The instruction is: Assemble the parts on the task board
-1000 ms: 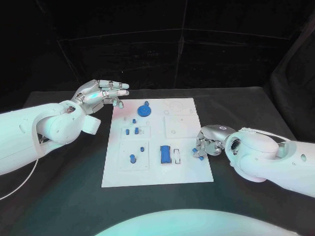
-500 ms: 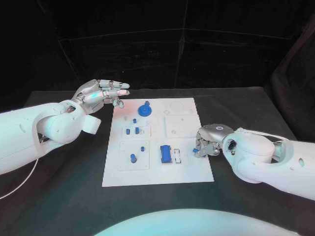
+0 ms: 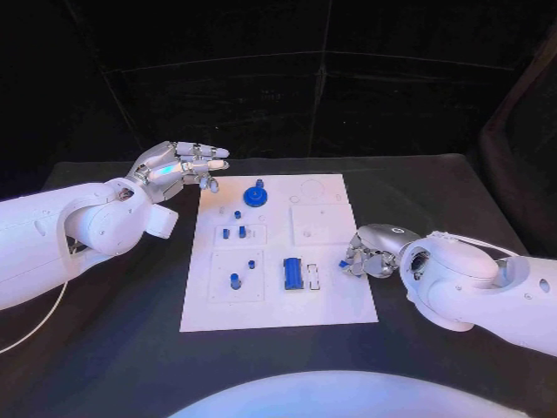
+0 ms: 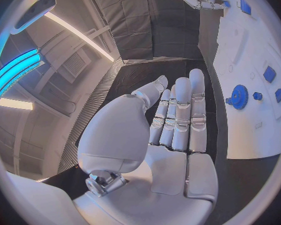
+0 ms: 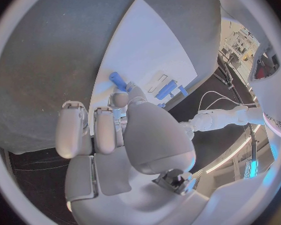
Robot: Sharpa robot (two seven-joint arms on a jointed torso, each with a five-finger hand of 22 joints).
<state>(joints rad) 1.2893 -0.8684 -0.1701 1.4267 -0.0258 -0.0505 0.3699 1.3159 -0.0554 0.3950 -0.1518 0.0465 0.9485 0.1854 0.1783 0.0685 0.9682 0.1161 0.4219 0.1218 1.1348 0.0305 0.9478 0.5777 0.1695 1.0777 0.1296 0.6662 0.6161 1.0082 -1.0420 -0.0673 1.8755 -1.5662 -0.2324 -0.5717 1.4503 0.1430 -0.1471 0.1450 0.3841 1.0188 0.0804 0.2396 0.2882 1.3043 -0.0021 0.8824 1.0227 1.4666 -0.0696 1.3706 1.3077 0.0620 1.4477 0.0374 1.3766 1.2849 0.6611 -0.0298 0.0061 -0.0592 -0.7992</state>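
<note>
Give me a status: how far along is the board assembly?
Done: a blue gear and several small blue pieces stand on the task board. In hand: the right hand pinches a small blue part at the board's right edge. Left: placing it; the left hand hovers open, holding nothing.

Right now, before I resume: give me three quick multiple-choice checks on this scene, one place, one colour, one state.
1. The right hand is at: A the board's far end; B the task board's right edge; C the table's left side.
2. The gear is: A grey; B white; C blue.
3. The left hand is: A open, holding nothing; B gripping the gear; C pressing the board.

B: it sits by that edge, fingers pinching a small blue part.
C: the gear shows blue on the white board.
A: its fingers are extended with nothing in them.
</note>
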